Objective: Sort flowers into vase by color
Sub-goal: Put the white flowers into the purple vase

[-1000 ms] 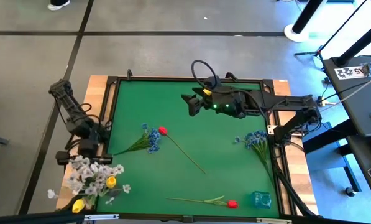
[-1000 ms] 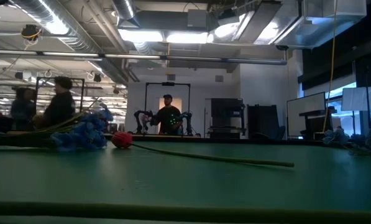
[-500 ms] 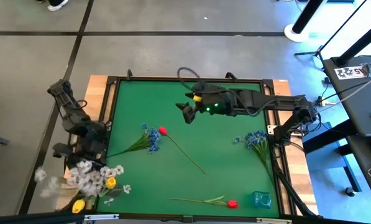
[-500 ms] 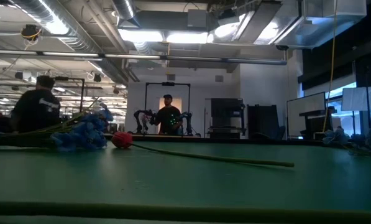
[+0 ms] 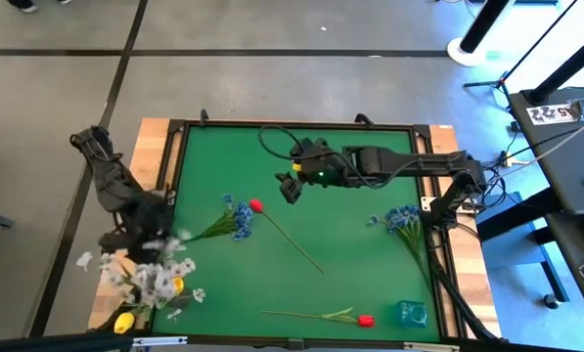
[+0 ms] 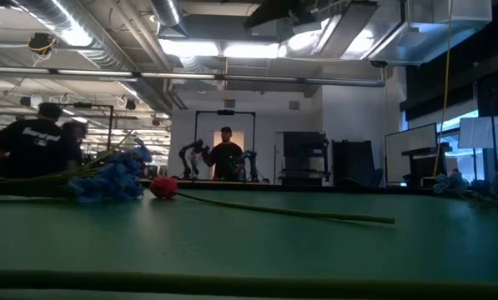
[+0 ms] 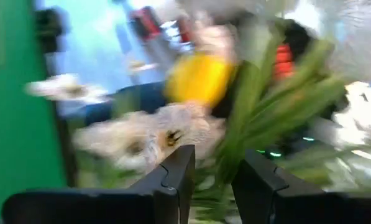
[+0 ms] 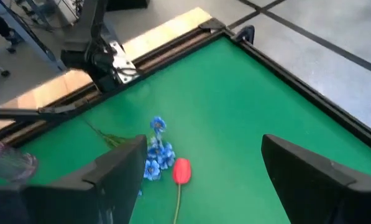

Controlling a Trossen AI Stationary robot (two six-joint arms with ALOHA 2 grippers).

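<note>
My left gripper [image 5: 143,238] is over the wooden board at the table's near left corner, shut on a spray of white blossoms [image 5: 159,279]. Yellow tulips [image 5: 175,286] show among the blossoms, and one yellow tulip [image 7: 201,78] is in the left wrist view. My right gripper [image 5: 290,186] hovers open above the mat, just far and right of a blue cluster [image 5: 241,217] and a red tulip [image 5: 256,205] that lie flat side by side. My right wrist view shows this blue cluster [image 8: 155,155] and red tulip [image 8: 181,170] below the open right gripper [image 8: 204,149]. My left gripper [image 7: 213,165] pinches the green stems [image 7: 225,155] of the white spray between its two fingers, which lie across them. The white blossoms [image 7: 166,134] spread out beyond the fingertips. I cannot tell whether the spray's lower end rests on anything.
A second red tulip [image 5: 365,320] lies along the near edge. Another blue cluster [image 5: 402,219] lies by the right edge, with a teal glass vase [image 5: 412,313] at the near right corner. A raised dark frame [image 5: 292,125] rims the mat. People stand in the room beyond [image 6: 32,146].
My right gripper has moved toward the table's left and slightly nearer, toward the blue cluster and red tulip, staying open. My left gripper has shifted a little at the near left corner, and the white spray has swung about with it. The flowers on the mat have stayed put.
</note>
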